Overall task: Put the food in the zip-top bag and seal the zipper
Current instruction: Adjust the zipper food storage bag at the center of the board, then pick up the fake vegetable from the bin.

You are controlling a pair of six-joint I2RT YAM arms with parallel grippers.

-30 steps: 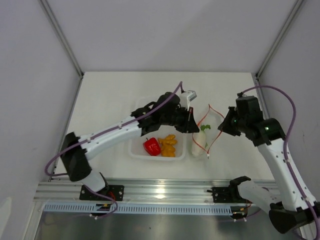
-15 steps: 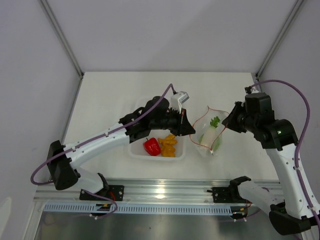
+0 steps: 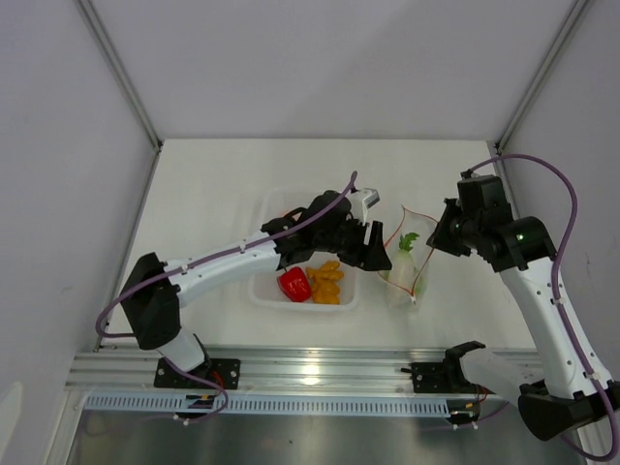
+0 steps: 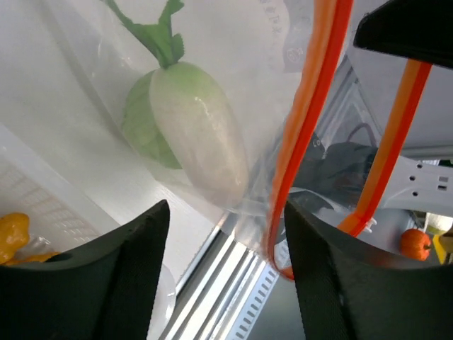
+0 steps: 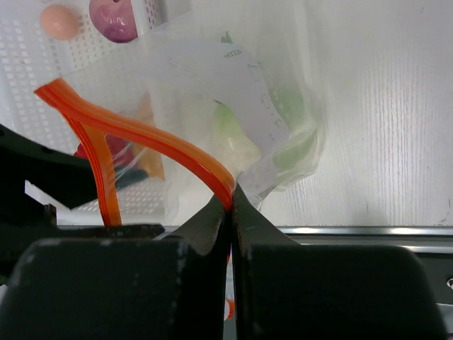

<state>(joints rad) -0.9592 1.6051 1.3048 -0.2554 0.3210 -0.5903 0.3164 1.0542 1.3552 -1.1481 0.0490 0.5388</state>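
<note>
The clear zip-top bag (image 3: 411, 260) hangs open between the two arms, with the white radish (image 3: 401, 258) inside it, leaves up. My right gripper (image 5: 231, 205) is shut on the orange-red zipper (image 5: 152, 138) and holds that edge up. My left gripper (image 4: 226, 283) is open at the bag's left side. Its fingers (image 4: 117, 269) stand either side of the bag's left edge without pinching it, and the radish (image 4: 198, 138) and the zipper (image 4: 306, 120) lie just ahead. The red bell pepper (image 3: 294, 283) and the orange-yellow lumpy piece (image 3: 326, 282) lie in the tray.
The rigid clear tray (image 3: 266, 291) sits left of the bag, partly under the left arm. The pink round piece (image 5: 60, 21) and the purple onion (image 5: 113, 18) lie at its far end. The aluminium rail (image 3: 310, 368) runs along the table's near edge.
The left gripper's jaws have opened from shut. The bag with the radish still hangs beside the tray, and the right gripper still pinches its zipper.
</note>
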